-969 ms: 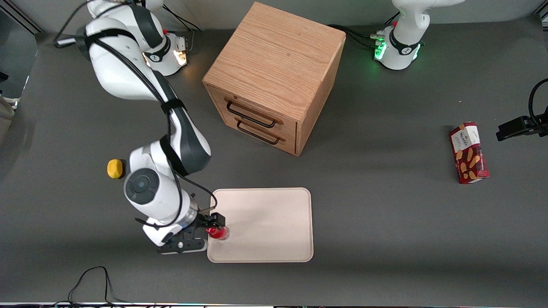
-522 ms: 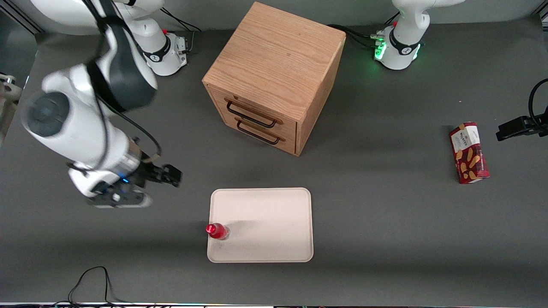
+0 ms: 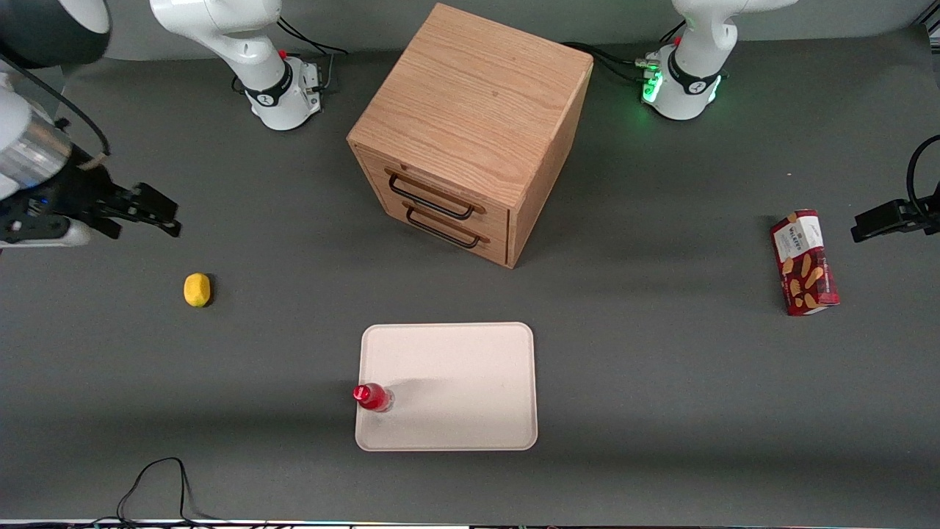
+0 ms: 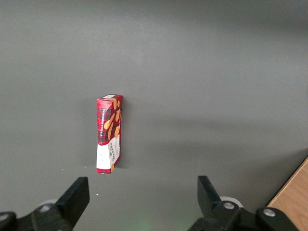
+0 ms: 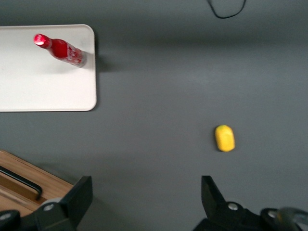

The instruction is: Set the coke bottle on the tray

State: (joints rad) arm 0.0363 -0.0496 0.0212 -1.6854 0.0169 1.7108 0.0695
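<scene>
Coke bottle (image 3: 373,397) upright on tray (image 3: 470,367) | tool (image 3: 165,213) apparently open, well apart

I note my working arm's glossy white shell (image 3: 220,22) with a black joint band, red dot and black cables at its base. Its wrist ends in a silver collar (image 3: 29,150). The matte black two-finger gripper (image 3: 158,213), raised over the working arm's end of the table, has blocky fingers (image 5: 79,195) spread apart.

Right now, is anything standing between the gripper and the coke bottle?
Nothing visible. The coke bottle stands upright on the tray, near its edge. The gripper, open, hangs toward the working arm's end of the table; only bare table lies between, the lemon off to one side.
</scene>
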